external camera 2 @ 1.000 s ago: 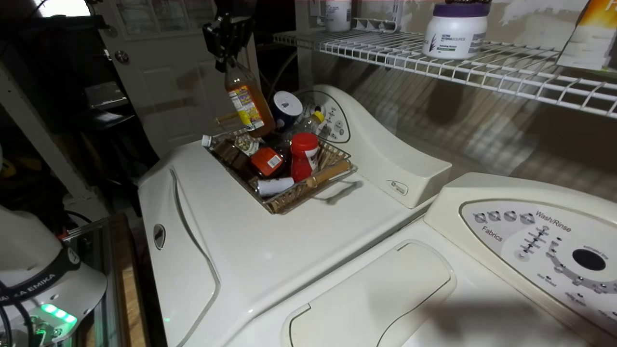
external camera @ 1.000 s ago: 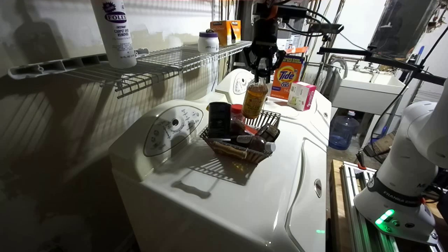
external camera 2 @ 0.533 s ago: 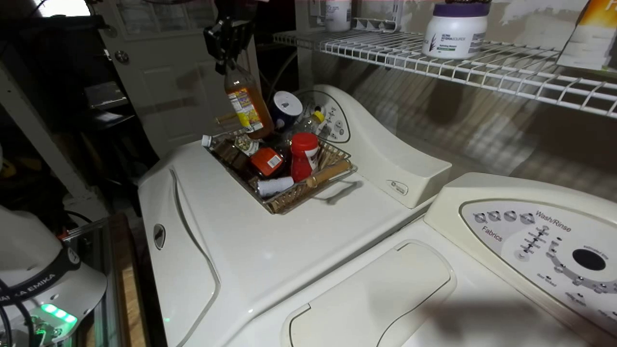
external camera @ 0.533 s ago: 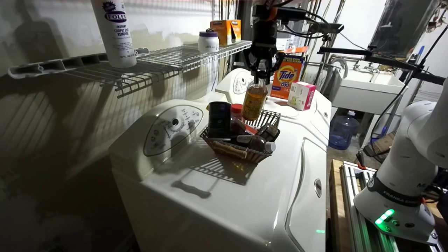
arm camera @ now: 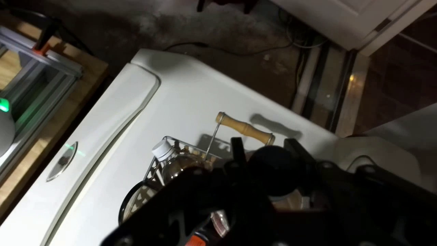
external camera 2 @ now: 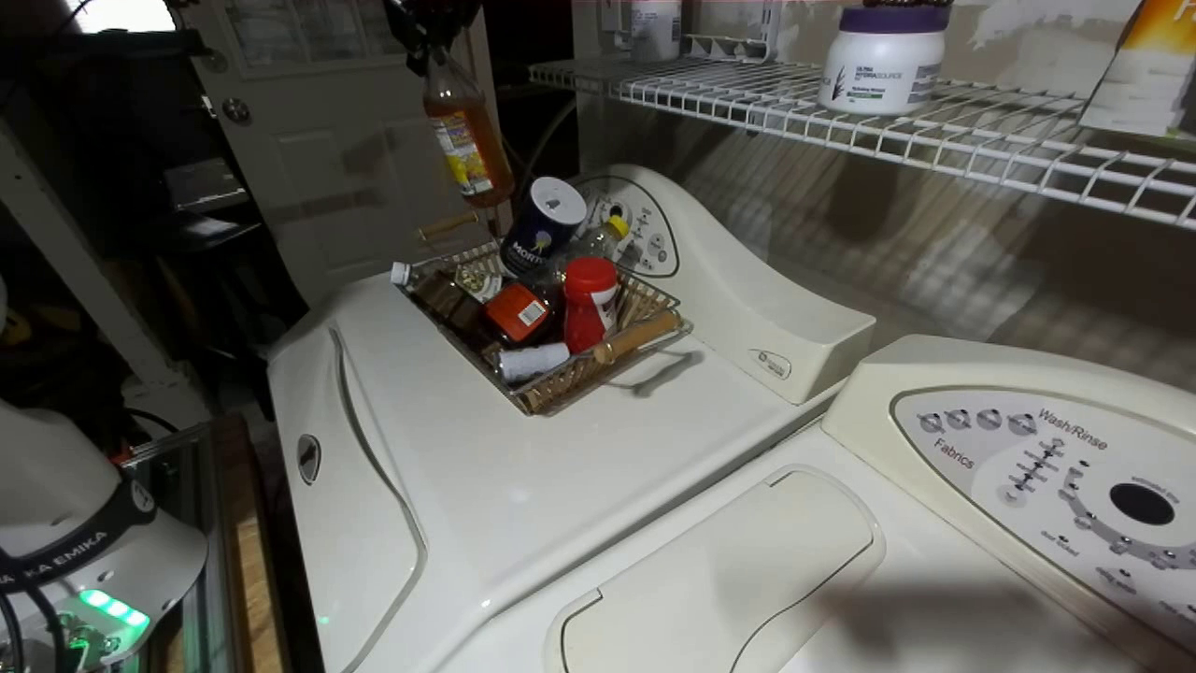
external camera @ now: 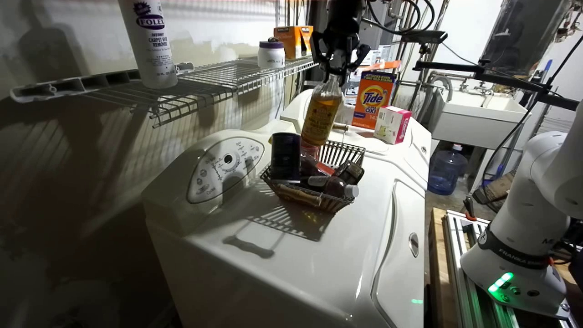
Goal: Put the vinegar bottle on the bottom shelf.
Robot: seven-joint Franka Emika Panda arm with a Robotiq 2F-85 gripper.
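Fingers (arm camera: 238, 150) clamped on the top of the vinegar bottle (external camera: 321, 119), which hangs directly below them, neck up, long axis tilted, base leaning toward the bottom shelf (external camera: 227, 76) in both exterior views. Basket (external camera 2: 562, 395) underneath. Shelf well apart, off sideways; bottle base looks lower than it, so next move probably: lift, then across.

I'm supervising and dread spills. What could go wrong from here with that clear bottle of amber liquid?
Slipping: the black gripper pinches the clear bottle of amber liquid only near its top, and it hangs tilted, so it may swing or drop.
Bumping: it seems to hang over the dark wire basket and might clip the dark blue cylindrical canister there.
Toppling: the white wire-grid shelf holds a purple-lidded white jar that it could strike.
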